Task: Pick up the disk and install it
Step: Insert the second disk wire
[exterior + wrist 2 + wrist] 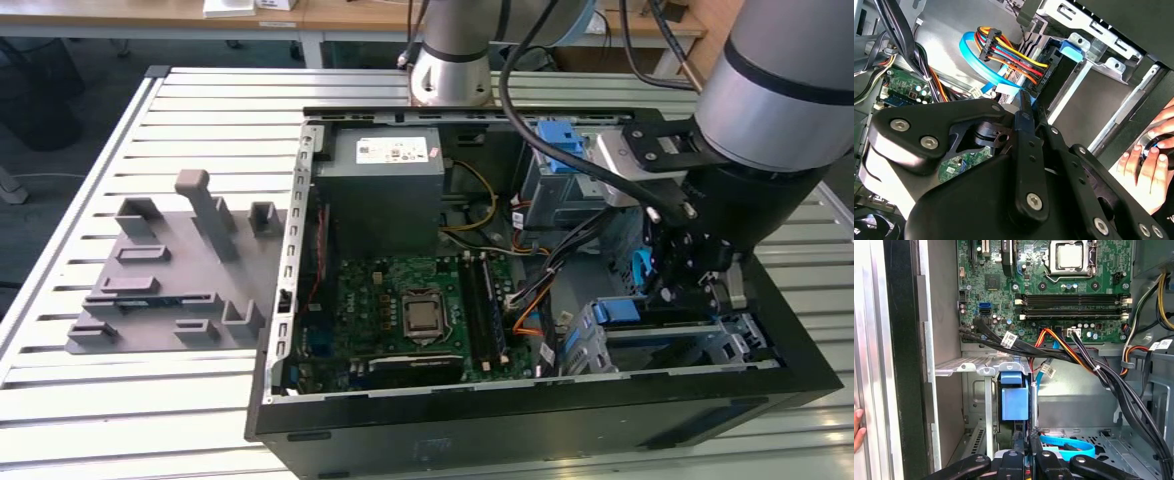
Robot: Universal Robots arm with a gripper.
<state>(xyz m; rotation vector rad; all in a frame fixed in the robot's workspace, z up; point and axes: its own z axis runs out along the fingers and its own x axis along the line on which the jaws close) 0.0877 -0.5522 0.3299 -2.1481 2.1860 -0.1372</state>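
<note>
Quick status from us: we're looking at an open computer case [534, 430] lying on its side on a slatted metal table [80, 400], and the arm is reaching down into the corner of the case at the exterior view's right, away from the power supply [387, 165]. The gripper [701, 285] is hanging right over the metal drive cage [727, 345] there. The disk [621, 312] is sitting on edge inside that cage, and in the first wrist view we're seeing it end-on as a thin upright slab with its blue plastic end [1014, 402] facing the camera, just under the cage's top rail [979, 367]. The gripper [1025, 450] is just beside that blue end, and whether it's touching is something we can't make out. Honestly we can't tell whether the claw is clenched, released or grasping the disk, since the tips are bunching up against the disk's edge in both wrist views. In the second wrist view the gripper [1029, 102] is pointing at the disk [1056, 65], with a multicoloured cable bundle [1014, 55] and a flat blue cable [971, 55] running up to the disk's end. The motherboard [400, 310] is filling the middle of the case, a grey plastic fixture [174, 280] is sitting on the table well apart from it, and a person's hand [1149, 165] is resting outside the case wall
</note>
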